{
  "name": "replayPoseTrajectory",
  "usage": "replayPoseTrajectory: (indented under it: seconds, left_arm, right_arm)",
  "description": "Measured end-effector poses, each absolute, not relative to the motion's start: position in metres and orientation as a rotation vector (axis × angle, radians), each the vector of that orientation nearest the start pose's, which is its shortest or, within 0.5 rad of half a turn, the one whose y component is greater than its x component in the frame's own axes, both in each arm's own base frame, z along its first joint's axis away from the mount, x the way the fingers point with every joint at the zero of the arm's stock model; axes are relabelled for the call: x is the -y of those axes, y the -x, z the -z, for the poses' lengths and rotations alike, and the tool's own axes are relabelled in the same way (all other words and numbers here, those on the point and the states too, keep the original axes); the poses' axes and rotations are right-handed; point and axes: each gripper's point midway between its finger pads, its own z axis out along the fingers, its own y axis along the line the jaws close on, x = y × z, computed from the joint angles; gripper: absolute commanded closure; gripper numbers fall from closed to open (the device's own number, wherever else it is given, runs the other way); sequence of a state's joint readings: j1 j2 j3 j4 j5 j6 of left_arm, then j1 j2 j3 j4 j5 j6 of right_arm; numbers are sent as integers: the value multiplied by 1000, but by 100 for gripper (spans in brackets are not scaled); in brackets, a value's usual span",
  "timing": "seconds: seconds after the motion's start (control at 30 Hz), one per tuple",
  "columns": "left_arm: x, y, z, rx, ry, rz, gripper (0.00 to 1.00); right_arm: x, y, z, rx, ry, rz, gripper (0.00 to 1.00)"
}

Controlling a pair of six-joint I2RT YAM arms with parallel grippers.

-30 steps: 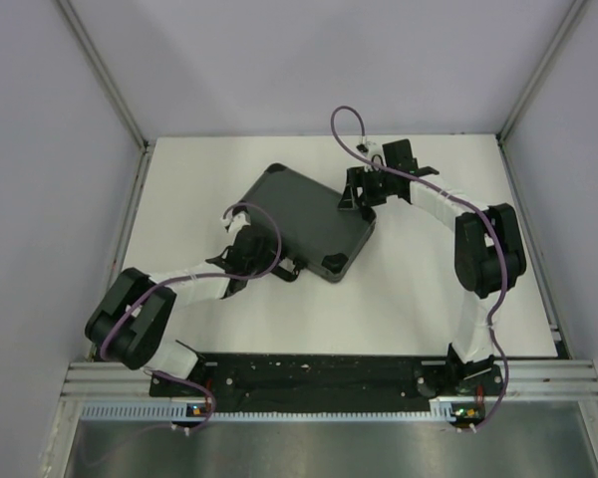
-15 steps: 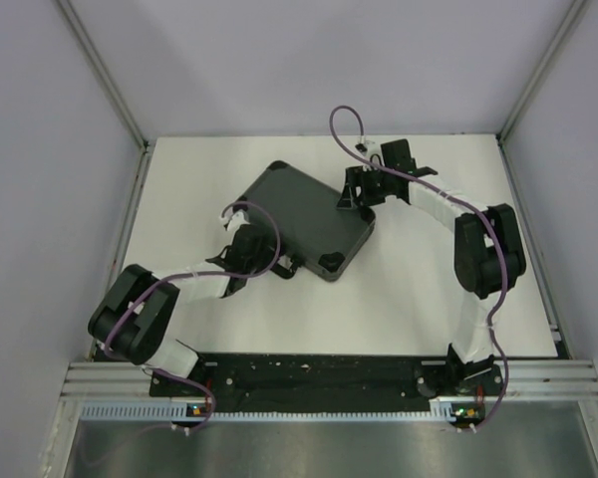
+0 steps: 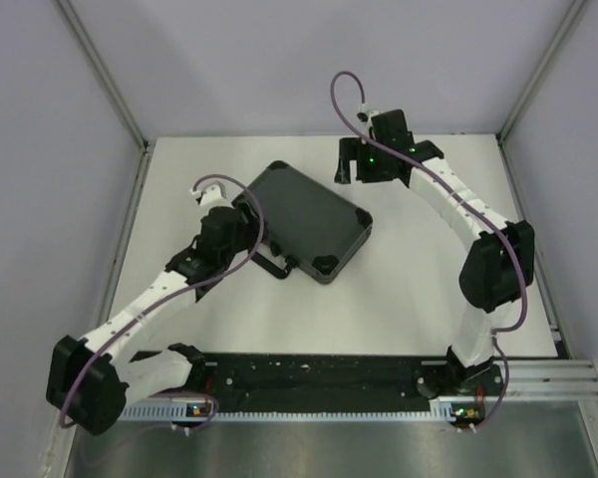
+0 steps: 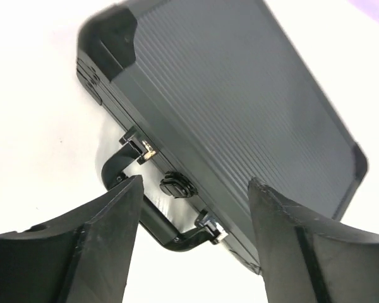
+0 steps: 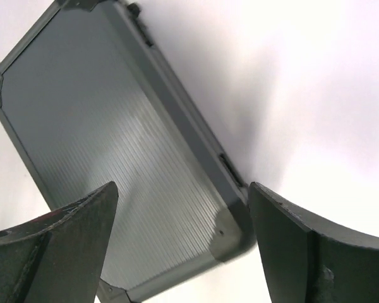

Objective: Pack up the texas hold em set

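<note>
The texas hold em set is a black ribbed hard case [image 3: 304,221], lid shut, lying at an angle on the white table. Its handle [image 4: 150,218] and two latches sit on the near-left long side. My left gripper [image 3: 244,211] hovers at that side near the case's left corner, open [image 4: 194,183], with the handle and latches seen between its fingers and nothing held. My right gripper [image 3: 349,167] hangs open beyond the case's far edge, apart from it. In the right wrist view the case [image 5: 101,126] and one of its corners show between the open jaws [image 5: 183,186].
White table [image 3: 429,289] bounded by grey walls on three sides. The black rail [image 3: 319,373] with both arm bases runs along the near edge. Purple cables loop over both arms.
The left arm has stretched out and swung left, its gripper opening off the case's handle side. The right gripper has drawn back from the case's far edge and opened wider.
</note>
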State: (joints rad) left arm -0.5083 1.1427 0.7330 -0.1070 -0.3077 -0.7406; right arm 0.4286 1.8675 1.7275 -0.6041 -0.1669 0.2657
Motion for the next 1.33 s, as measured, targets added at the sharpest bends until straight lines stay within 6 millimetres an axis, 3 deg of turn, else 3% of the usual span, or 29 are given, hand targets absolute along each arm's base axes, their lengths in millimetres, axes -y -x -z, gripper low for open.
replayPoseTrajectory:
  seconds: [0.1, 0.2, 0.5, 0.7, 1.03, 1.17, 1.33]
  left_arm:
    - [140, -317, -193, -1990, 399, 433, 12]
    - [123, -295, -211, -1977, 363, 395, 1]
    - [73, -241, -258, -2029, 352, 223, 1]
    - [58, -210, -266, -2096, 311, 189, 1]
    - [48, -176, -248, -2244, 263, 138, 1]
    - [44, -168, -256, -2219, 269, 158, 1]
    - [34, -161, -280, -2141, 293, 175, 1]
  right_arm:
    - [-223, -430, -215, -2323, 213, -466, 1]
    - [-193, -404, -230, -2311, 148, -383, 1]
    - [-108, -307, -274, -2191, -66, -193, 1]
    - [-67, -263, -300, -2106, -200, -124, 1]
    - [-49, -224, -307, -2126, -265, -117, 1]
    - [-50, -216, -313, -2128, -256, -151, 1]
    - [-58, -211, -316, -2136, -230, -205, 1]
